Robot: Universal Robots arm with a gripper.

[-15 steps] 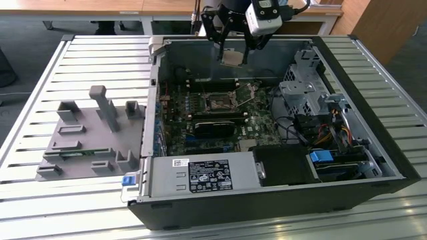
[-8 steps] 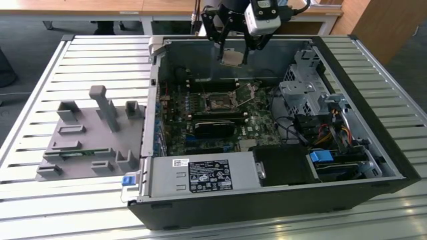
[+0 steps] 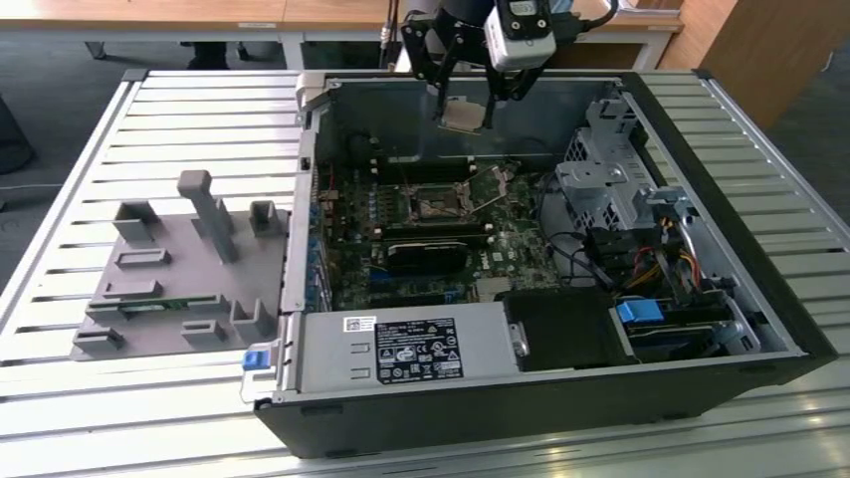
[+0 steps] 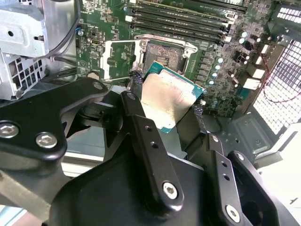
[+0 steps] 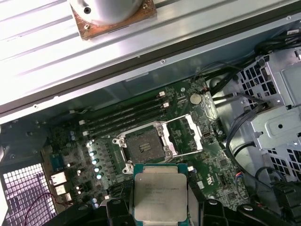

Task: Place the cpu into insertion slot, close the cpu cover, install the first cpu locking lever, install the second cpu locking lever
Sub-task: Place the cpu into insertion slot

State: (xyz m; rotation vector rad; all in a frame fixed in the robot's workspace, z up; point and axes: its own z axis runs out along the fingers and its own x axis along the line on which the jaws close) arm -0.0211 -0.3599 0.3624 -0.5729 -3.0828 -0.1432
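My gripper [image 3: 463, 112] is shut on the cpu [image 3: 461, 116], a flat silver-topped square chip, and holds it in the air over the rear part of the open computer case. In both wrist views the cpu [image 4: 165, 100] [image 5: 160, 195] sits between the black fingers [image 4: 135, 79], clear of the board. The insertion slot [image 3: 436, 207] [image 4: 164, 52] [image 5: 143, 145] lies below on the green motherboard, its dark centre bare. The cpu cover [image 4: 120, 57] [image 5: 186, 134], a silvery frame, is swung open beside the slot.
The black case wall [image 3: 531, 403] rings the motherboard [image 3: 519, 249]. A power supply [image 3: 398, 349] sits at the front and drive cages with cables [image 3: 624, 199] on the exterior view's right. Memory slots [image 5: 127, 115] run beside the slot. A grey fixture [image 3: 186, 269] lies on the slatted table.
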